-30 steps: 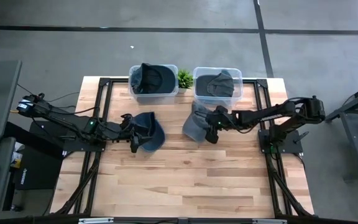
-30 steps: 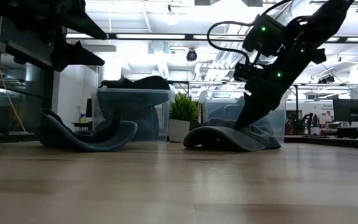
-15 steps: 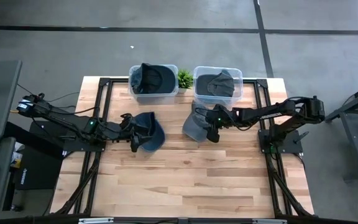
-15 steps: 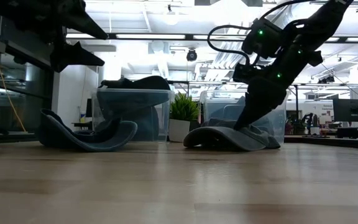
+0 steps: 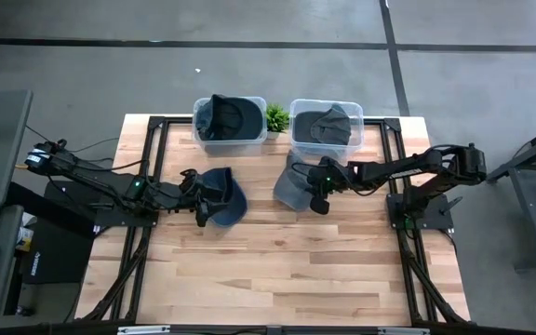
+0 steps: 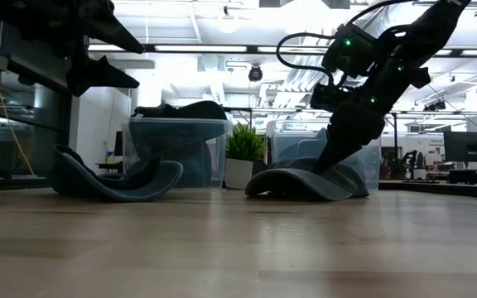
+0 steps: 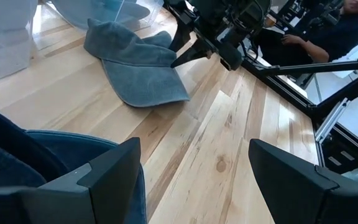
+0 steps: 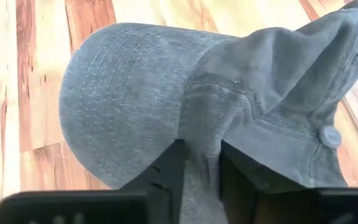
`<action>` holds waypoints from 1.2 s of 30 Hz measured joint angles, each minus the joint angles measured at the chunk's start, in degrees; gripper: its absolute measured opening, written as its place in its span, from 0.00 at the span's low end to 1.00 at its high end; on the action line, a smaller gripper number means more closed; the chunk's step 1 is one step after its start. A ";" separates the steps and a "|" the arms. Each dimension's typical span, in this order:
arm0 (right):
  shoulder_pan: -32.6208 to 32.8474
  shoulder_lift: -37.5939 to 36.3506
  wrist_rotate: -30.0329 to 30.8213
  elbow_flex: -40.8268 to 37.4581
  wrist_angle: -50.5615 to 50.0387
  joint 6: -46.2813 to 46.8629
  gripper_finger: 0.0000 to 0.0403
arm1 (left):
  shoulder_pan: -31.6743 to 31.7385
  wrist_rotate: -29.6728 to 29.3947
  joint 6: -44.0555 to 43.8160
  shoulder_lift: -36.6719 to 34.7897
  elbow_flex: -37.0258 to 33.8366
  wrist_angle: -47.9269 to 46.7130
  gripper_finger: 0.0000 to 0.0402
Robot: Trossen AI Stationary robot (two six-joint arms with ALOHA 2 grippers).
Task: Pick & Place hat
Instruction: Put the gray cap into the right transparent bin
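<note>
The step in hand is the grasp on the second hat. The right gripper (image 8: pixel 201 168) is down on the faded grey-blue denim cap (image 5: pixel 293 189), which lies flattened on the pale wooden table (image 5: pixel 277 270) just in front of the right-hand clear plastic bin (image 5: pixel 325 141); the right wrist view shows a fold of the cap's cloth between the two dark fingers (image 8: pixel 163 171), so the jaws are pinching the fabric where crown meets peak. That bin already holds a dark grey cap (image 5: pixel 327 125). The small green potted plant (image 5: pixel 276 116) stands between it and the left-hand clear plastic bin (image 5: pixel 230 140), which holds another dark cap.

The left gripper (image 7: pixel 191 177) waits with its fingers spread wide over the darker navy cloth cap (image 5: pixel 221 197), which lies in front of the left-hand bin; it grips nothing.

The next move, as I judge it, calls for a lift high enough to clear the right-hand bin's rim, then a short carry back over it; the pinch holds only a fold of soft cloth, so the cap may hang and drag.

No brand, label or writing is readable on the caps, bins or arms
</note>
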 joint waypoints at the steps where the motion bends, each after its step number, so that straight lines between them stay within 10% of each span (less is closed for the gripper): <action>1: 0.00 0.00 0.00 0.00 0.00 0.23 0.17 | 0.00 0.00 0.00 0.00 0.00 -0.01 0.74; 6: 0.00 0.00 0.17 0.00 0.04 0.95 0.02 | 0.00 -0.04 -0.22 0.00 0.00 -0.02 0.74; 20: 5.60 -0.85 4.42 -0.07 0.24 7.22 0.01 | 0.00 1.20 -0.60 0.02 0.00 -0.02 0.74; 36: 24.85 -11.56 30.54 -0.07 -2.29 12.33 0.00 | 0.00 -3.06 -3.26 6.13 0.00 5.02 0.74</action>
